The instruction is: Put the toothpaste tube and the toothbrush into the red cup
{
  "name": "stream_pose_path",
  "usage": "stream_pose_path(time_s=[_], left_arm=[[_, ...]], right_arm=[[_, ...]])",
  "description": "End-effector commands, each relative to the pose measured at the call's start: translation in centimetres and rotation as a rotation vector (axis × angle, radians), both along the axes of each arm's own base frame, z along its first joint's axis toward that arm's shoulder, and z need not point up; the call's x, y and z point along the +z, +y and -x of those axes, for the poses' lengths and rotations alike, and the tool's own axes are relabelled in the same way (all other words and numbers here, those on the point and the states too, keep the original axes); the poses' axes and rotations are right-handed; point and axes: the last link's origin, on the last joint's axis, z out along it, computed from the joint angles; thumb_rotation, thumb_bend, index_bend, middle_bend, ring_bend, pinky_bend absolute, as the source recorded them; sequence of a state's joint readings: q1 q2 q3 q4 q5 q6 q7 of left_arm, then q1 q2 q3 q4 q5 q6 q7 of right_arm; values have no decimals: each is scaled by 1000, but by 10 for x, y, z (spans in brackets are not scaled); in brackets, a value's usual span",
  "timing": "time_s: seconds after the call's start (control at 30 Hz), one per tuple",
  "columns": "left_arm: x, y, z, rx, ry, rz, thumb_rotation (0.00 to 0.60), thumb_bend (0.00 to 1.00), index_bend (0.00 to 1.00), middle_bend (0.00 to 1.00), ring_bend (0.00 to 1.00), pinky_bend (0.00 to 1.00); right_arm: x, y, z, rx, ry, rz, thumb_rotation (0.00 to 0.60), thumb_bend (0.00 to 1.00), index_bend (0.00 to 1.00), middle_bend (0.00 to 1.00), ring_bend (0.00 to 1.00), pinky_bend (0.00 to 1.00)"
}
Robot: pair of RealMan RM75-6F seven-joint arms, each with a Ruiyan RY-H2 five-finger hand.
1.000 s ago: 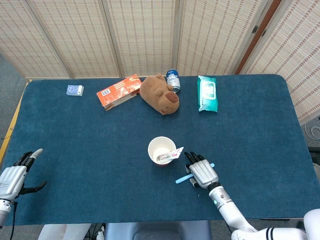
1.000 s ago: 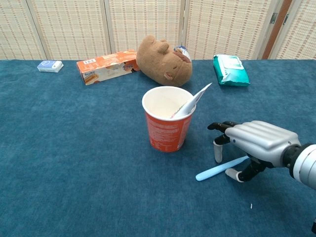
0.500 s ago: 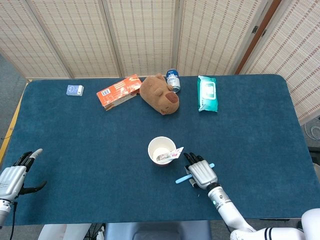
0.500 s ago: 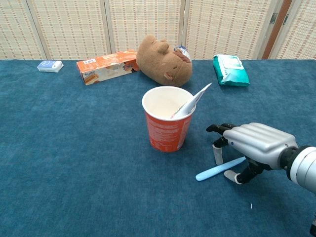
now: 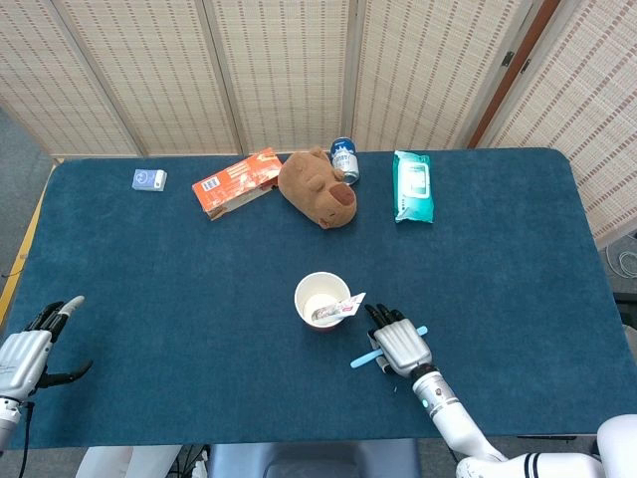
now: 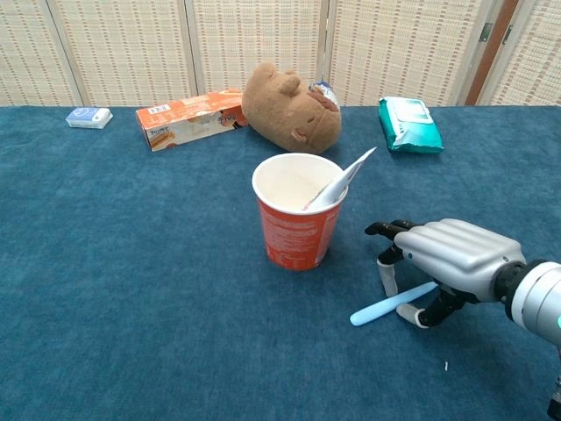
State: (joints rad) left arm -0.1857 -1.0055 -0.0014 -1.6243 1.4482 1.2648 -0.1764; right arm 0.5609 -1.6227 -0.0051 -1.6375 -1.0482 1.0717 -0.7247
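Note:
The red cup (image 6: pixel 298 219) stands upright mid-table, seen from above with its white inside (image 5: pixel 322 300). The toothpaste tube (image 6: pixel 342 180) leans inside it, its flat end poking over the right rim (image 5: pixel 350 302). A light blue toothbrush (image 6: pixel 386 304) lies flat on the cloth right of the cup (image 5: pixel 364 358). My right hand (image 6: pixel 451 259) arches over the brush's handle end, a fingertip and the thumb set down on either side of it (image 5: pixel 401 346). My left hand (image 5: pixel 30 349) hangs at the table's near left corner, fingers spread, holding nothing.
Along the far edge lie a small blue box (image 5: pixel 149 179), an orange carton (image 5: pixel 237 182), a brown plush animal (image 5: pixel 317 186), a blue can (image 5: pixel 344 159) and a green wipes pack (image 5: pixel 412 186). The blue cloth table (image 5: pixel 199 289) fills the view.
My right hand has sunk slightly, and the toothbrush has shifted a little under it. The left hand has not moved.

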Motion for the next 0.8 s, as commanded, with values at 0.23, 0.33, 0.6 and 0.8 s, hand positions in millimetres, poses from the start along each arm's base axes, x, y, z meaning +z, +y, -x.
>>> stream_pose_path(time_s=[0.23, 0.33, 0.6, 0.8], left_arm=[[0, 0, 0, 0, -1, -1, 600, 220, 21, 152, 90, 256], [0, 0, 0, 1, -1, -1, 600, 220, 21, 152, 90, 256], [0, 0, 0, 0, 0, 2, 600, 219, 21, 152, 90, 256], [-1, 0, 0, 0, 5, 5, 600, 220, 21, 152, 90, 256]], right_arm=[[-2, 0, 0, -3, 3, -1, 600, 281, 571, 48, 0, 189], [-1, 0, 0, -4, -4, 0, 600, 281, 576, 50, 0, 189], [11, 4, -7, -25, -71, -8, 600, 282, 583, 54, 0, 189], [26, 8, -14, -29, -126, -8, 600, 281, 588, 57, 0, 189]])
